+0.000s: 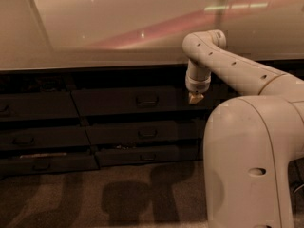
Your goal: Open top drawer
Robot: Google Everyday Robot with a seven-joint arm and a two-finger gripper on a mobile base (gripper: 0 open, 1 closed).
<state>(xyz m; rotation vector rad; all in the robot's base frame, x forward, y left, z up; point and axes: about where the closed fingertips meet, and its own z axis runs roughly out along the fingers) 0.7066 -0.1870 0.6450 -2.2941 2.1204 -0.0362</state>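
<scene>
Top drawer (104, 102) sits in the centre stack under the pale desk (118, 27), its front w/ the other fronts in the row, no interior showing. Wide dark front, one small loop pull (147, 100) at mid-width.

Gripper (194, 98) hangs tip-down in front of the drawer's right end, right of the pull and at about the same height. It is together; can't tell whether it touches the front. It is not on the pull.

Arm (237, 70) comes in from the right, elbows up near the desk edge, then drops straight down to the gripper. Robot's big white body (251, 160) fills the near right corner and hides the cabinet's right side.

Below the top drawer: 2 shorter drawers, middle (114, 133) and bottom (118, 156), each w/ a similar pull. To the left, a 2nd stack of dark drawers (33, 106); the lowest there shows a pale strip along its top edge.

Carpet floor (71, 198) in the near part, w/ dark shadows (126, 201) of the arm falling on it, left of the robot body.
</scene>
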